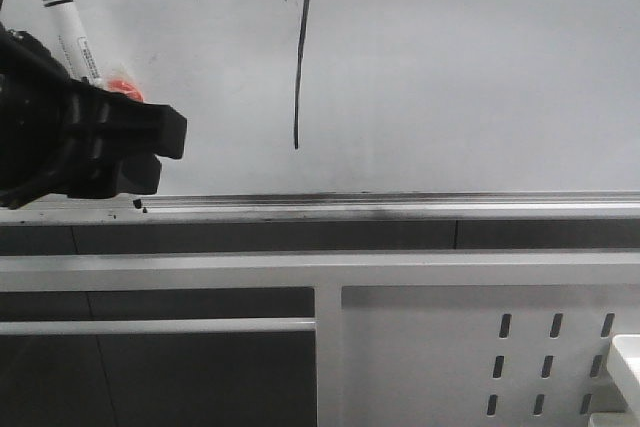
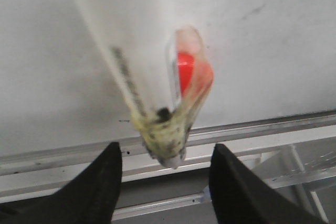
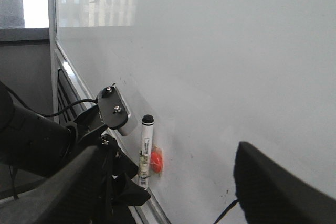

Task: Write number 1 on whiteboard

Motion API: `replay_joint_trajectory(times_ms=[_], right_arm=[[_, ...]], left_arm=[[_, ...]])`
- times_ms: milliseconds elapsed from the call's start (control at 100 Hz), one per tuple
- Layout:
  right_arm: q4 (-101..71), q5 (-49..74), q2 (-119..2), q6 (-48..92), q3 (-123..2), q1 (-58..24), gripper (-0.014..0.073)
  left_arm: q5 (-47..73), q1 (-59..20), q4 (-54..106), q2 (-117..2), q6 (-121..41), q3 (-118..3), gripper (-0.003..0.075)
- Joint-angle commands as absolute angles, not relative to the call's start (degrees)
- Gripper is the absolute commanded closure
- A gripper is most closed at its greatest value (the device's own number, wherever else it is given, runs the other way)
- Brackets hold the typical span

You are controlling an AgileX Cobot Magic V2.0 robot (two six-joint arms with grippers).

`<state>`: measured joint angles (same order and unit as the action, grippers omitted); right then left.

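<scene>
The whiteboard (image 1: 470, 67) fills the front view, with a silver rail (image 1: 400, 205) along its lower edge. The number 1 (image 1: 301, 47) is a thin black, slightly curved stroke near its middle. A white marker pen (image 1: 73, 39) with a black cap stands against the board at the left, next to a red clip (image 1: 122, 88). My left gripper (image 1: 163, 157) is open just in front of the pen's lower part. In the left wrist view its fingers (image 2: 100, 187) stand wide apart, clear of the blurred pen (image 2: 152, 103). My right gripper (image 3: 178, 198) is open and empty, facing the board (image 3: 236, 51), pen (image 3: 145, 148) and clip (image 3: 156, 159).
Below the rail runs a white perforated metal frame (image 1: 550, 347) with dark gaps. A white box corner (image 1: 626, 359) shows at the lower right. The left arm's black body (image 3: 31, 145) fills the side of the right wrist view.
</scene>
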<state>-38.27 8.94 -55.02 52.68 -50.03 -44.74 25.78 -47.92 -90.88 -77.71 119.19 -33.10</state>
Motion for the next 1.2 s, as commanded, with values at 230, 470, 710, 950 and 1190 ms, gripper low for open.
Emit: replay_joint_trajectory(times_ms=[230,470,710,950,1190], right_arm=[[-38.9,4.7,-54.0,53.2,-52.1,-44.3,0.0121],[-38.9,5.1,-54.0,53.2,-52.1,-44.3,0.0121],[-38.6,10.5,-48.7,53.2,-51.5,-44.3,0.0266],[-38.6,15.4,-38.5,53.1,-45.9,-44.3,0.0665],[-38.6,14.6,-26.8,52.5,-35.2,-44.3,0.0663]], left_arm=[[27.1,-47.9,-92.3,-73.9,118.2,-33.5,0.0369],[24.9,-47.9,-92.3,-68.9,118.2,-31.0,0.0369],[21.2,-47.9,-92.3,-62.1,118.2,-28.4,0.0370],[19.1,-47.9,-92.3,-53.6,118.2,-24.0,0.0450],[16.2,-47.9,-92.3,-45.5,105.3,-22.0,0.0740]])
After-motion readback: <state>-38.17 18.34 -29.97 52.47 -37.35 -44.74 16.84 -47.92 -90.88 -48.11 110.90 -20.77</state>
